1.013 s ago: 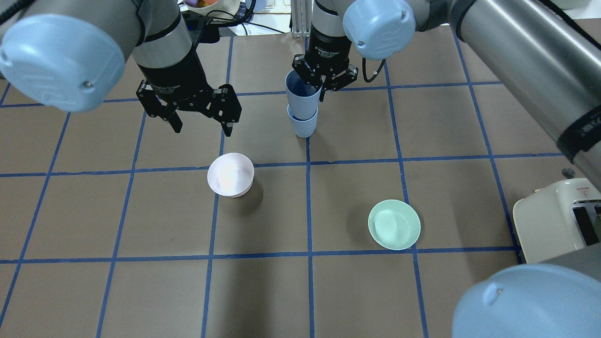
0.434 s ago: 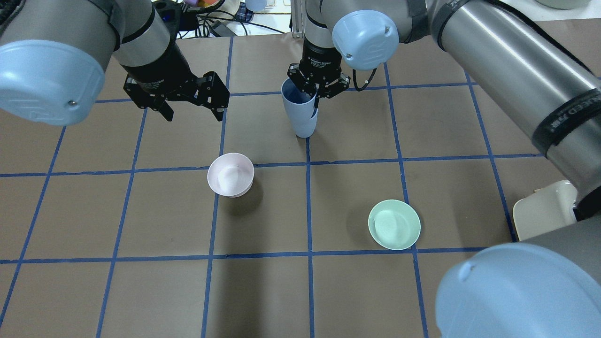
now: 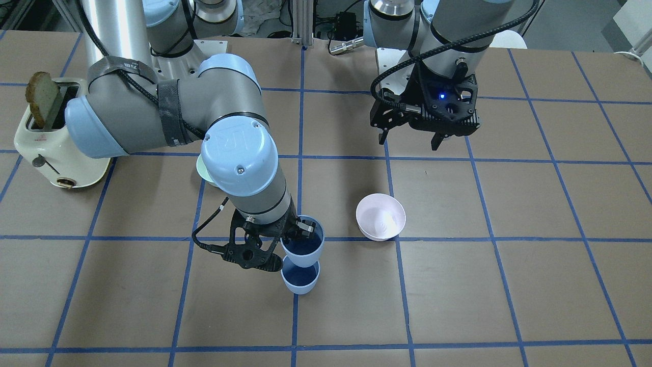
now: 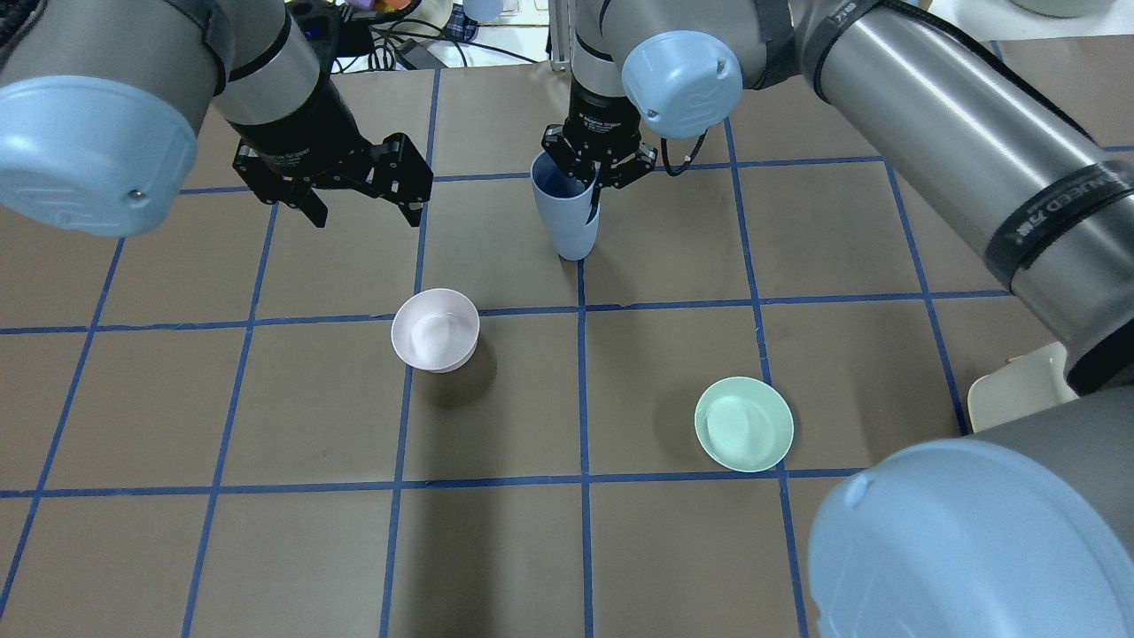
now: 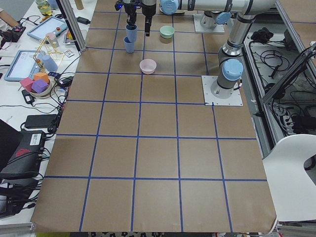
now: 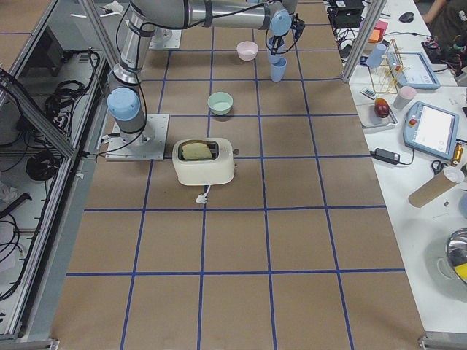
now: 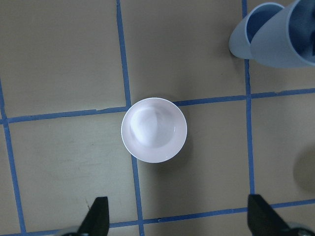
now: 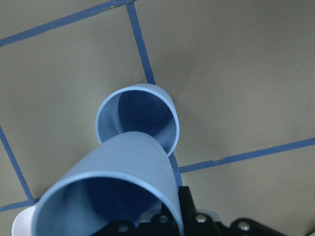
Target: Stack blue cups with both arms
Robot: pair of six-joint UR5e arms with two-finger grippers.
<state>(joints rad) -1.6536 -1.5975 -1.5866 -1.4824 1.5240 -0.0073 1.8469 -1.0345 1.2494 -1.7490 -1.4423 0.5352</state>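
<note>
So the two small pale periwinkle-blue tapered plastic tumblers are lined up one over the other. In the overhead view they're toward 12 o'clock on the brown paper-covered table point(image 4: 496, 549) with its blue tape grid.

The lower blue cup point(image 3: 300, 280) stands upright on the table, right by a tape line. The upper blue cup point(image 3: 302, 245) has its base still above the lower one's mouth, leaning a bit. In the right wrist view the base of the upper blue cup point(image 8: 123, 187) covers part of the rim of the lower blue cup point(image 8: 147, 113). It's not seated yet.

The right claw point(image 4: 592, 197) is clamped on the upper cup's rim, one finger inside and one outside the wall.

The left claw point(image 4: 366, 215) is off at 9 o'clock from the cups, up above the table, fingers spread wide with nothing in them. Its wrist camera looks straight down on the pale pink round bowl point(image 7: 154, 129), with the cups showing at 1 o'clock in that view.

Overhead, that pink bowl sits at about 7 o'clock from the cups, and a mint-green round bowl point(image 4: 743, 424) is at 5 o'clock, farther out. A cream toaster with a bread slice in it point(image 3: 46, 137) is at the table's edge on the right arm's side.
</note>
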